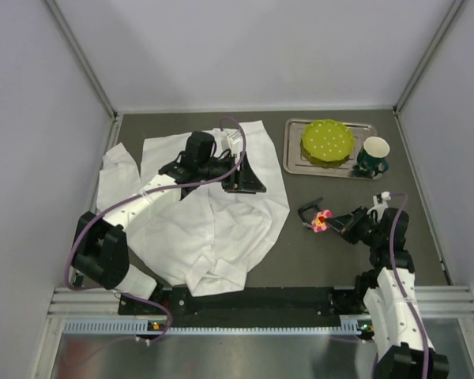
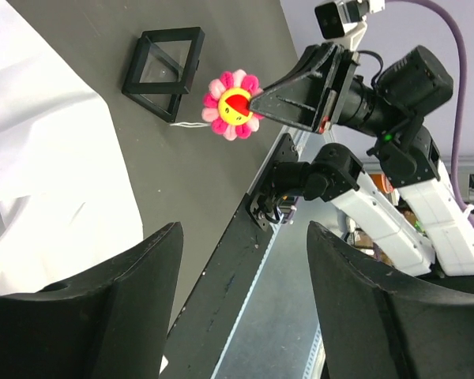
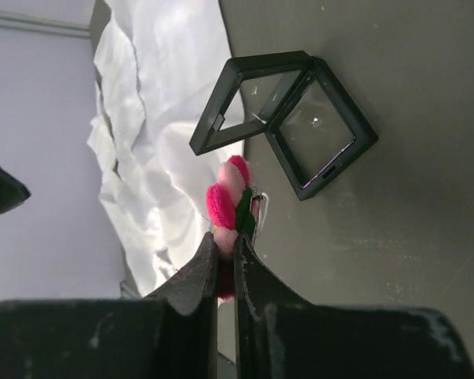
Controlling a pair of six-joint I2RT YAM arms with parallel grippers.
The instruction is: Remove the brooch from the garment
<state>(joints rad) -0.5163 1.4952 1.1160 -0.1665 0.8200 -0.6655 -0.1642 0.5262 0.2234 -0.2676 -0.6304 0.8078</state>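
Observation:
The white shirt (image 1: pixel 197 213) lies spread on the dark table at the left. The pink flower brooch (image 1: pixel 321 221) with a yellow centre is off the shirt, held by my right gripper (image 1: pixel 332 223) just above the table, right of the shirt. It shows edge-on between the shut fingers in the right wrist view (image 3: pixel 231 201) and face-on in the left wrist view (image 2: pixel 232 105). My left gripper (image 1: pixel 249 175) is open and empty over the shirt's upper right part, its fingers (image 2: pixel 110 316) wide apart.
A small black square frame (image 1: pixel 310 210) lies open next to the brooch, also in the right wrist view (image 3: pixel 288 122). A metal tray (image 1: pixel 294 154) with a green dotted dome (image 1: pixel 327 141) and a dark green cup (image 1: pixel 373 155) sits at the back right.

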